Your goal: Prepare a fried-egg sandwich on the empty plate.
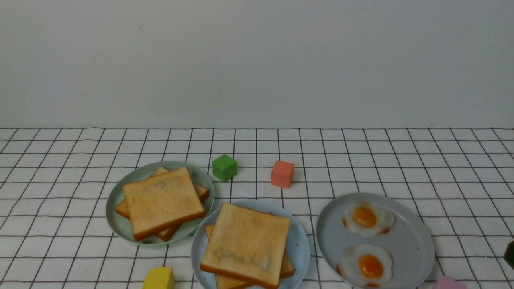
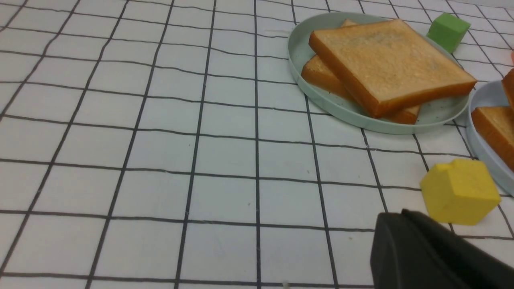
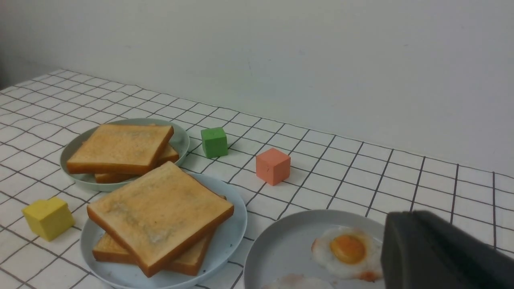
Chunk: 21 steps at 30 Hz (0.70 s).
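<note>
The pale blue plate (image 1: 301,245) sits front centre and carries the sandwich (image 1: 247,243): two stacked golden toast slices, the top one skewed. Whatever lies between the slices is hidden. The right wrist view shows the same stack (image 3: 160,210) on its plate (image 3: 237,233). My left gripper (image 2: 401,218) hovers low over the cloth just short of a yellow cube (image 2: 459,190), its dark jaws pressed together and empty. My right gripper (image 3: 405,220) is beside the grey plate (image 3: 281,245), jaws together, holding nothing. In the front view only a dark sliver of the right gripper (image 1: 510,255) shows at the right edge.
The grey plate (image 1: 409,241) at front right holds two fried eggs (image 1: 367,218) (image 1: 367,267). A sage-green plate (image 1: 116,200) on the left carries a toast pile (image 1: 162,200). Green (image 1: 224,167), salmon (image 1: 282,173), yellow (image 1: 159,278) and pink (image 1: 449,283) cubes stand around the plates.
</note>
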Each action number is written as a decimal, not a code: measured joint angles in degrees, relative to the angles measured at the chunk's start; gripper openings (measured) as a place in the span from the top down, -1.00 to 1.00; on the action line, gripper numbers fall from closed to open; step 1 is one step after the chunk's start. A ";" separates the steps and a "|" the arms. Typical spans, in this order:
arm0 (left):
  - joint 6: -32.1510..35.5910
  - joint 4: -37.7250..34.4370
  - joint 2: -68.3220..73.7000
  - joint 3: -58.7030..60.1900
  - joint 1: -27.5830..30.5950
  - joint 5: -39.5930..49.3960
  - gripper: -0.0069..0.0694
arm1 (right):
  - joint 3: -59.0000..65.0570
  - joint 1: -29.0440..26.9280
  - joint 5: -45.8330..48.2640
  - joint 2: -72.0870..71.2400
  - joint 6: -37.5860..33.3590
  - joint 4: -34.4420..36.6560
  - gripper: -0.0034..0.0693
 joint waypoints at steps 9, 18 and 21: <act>0.04 0.00 0.00 0.06 0.00 -0.20 0.84 | 0.00 0.00 0.00 0.00 0.00 0.00 0.78; 0.04 0.00 0.00 0.08 0.00 -0.27 0.81 | 0.00 0.00 0.00 0.00 0.00 0.21 0.75; 0.04 0.00 0.00 0.08 0.00 -0.27 0.81 | 0.00 -0.79 0.46 -0.52 -0.36 1.31 0.74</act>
